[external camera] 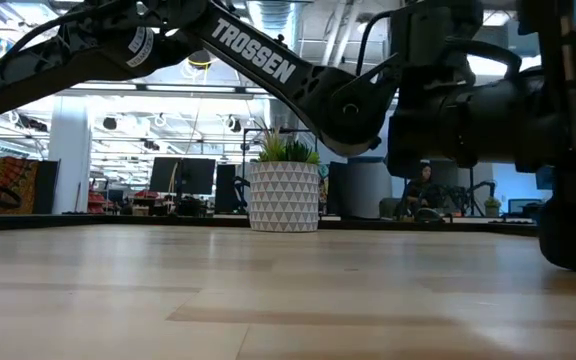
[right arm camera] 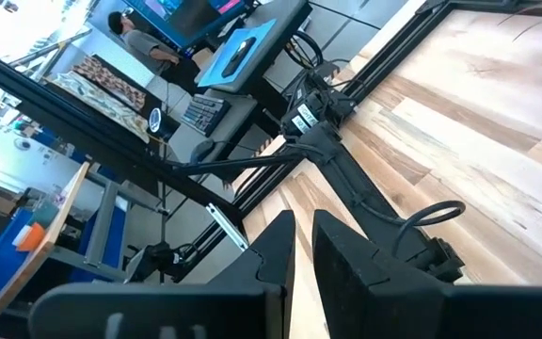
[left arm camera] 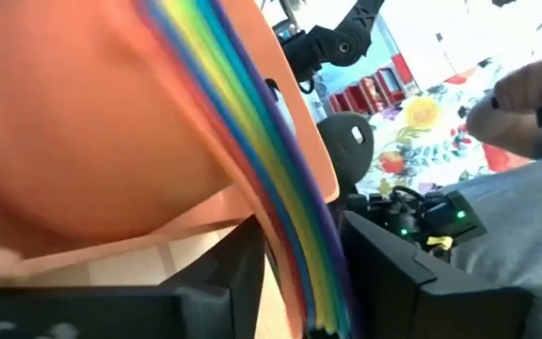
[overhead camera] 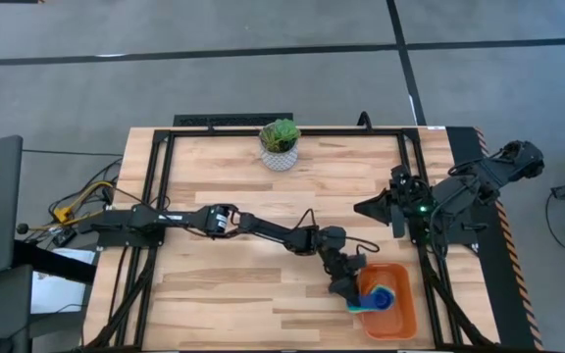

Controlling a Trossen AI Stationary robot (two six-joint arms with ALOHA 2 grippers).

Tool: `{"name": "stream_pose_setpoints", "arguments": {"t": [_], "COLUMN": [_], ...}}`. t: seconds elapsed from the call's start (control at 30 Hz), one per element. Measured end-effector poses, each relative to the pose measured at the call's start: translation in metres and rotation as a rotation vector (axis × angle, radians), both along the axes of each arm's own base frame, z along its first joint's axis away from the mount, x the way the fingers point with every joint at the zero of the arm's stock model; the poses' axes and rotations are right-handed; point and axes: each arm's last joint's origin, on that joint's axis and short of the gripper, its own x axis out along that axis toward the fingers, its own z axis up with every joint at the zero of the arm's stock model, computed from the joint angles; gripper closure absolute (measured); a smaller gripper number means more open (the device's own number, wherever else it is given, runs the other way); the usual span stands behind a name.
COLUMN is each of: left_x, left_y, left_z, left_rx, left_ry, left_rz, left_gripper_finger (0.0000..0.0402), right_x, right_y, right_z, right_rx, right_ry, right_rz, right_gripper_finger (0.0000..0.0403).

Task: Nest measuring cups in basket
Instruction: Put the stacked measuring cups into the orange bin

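A wooden table (overhead camera: pixel 263 226) is sitting in an open workshop, with a potted plant (overhead camera: pixel 280 143) at its far edge. The basket (overhead camera: pixel 407 316) is lying at the near right corner, holding the nested cups (overhead camera: pixel 381 297). The left gripper (overhead camera: pixel 353 294) is reaching over the basket's left wall; its fingers (left arm camera: pixel 384 273) are flanking the stacked cup handles (left arm camera: pixel 290 235), and whether they are clamping them I cannot tell. The right gripper (overhead camera: pixel 369 208) is waiting at the right side, its fingers (right arm camera: pixel 337 259) nearly together, holding nothing.

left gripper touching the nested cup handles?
Cannot tell. Left wrist view: stacked rainbow plastic cup handles run between left gripper fingers, but contact is unclear.
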Motion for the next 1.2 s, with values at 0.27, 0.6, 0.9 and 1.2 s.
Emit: {"name": "stream_pose_setpoints", "arguments": {"t": [0.27,0.6,0.9,1.2], "left_x": [0.0,0.001,0.0,0.0], "left_y": [0.011,0.062,0.067,0.065], "left_z": [0.003,0.004,0.003,0.003], "left_rx": [-0.053,-0.095,-0.102,-0.112], "left_ry": [0.05,0.128,0.154,0.175], "left_rz": [-0.045,-0.164,-0.206,-0.212], "left_gripper_finger": [0.0242,0.0235,0.0235,0.0235], "right_x": [0.0,0.0,0.0,0.0], "right_y": [0.0,-0.001,-0.001,-0.002], "right_z": [0.0,0.0,0.0,0.0], "right_rx": [-0.011,-0.02,-0.028,-0.026], "right_ry": [0.0,-0.002,-0.007,-0.008], "right_rz": [0.003,-0.014,-0.044,-0.048], "right_gripper_finger": [0.0337,0.0337,0.0337,0.0337]}}
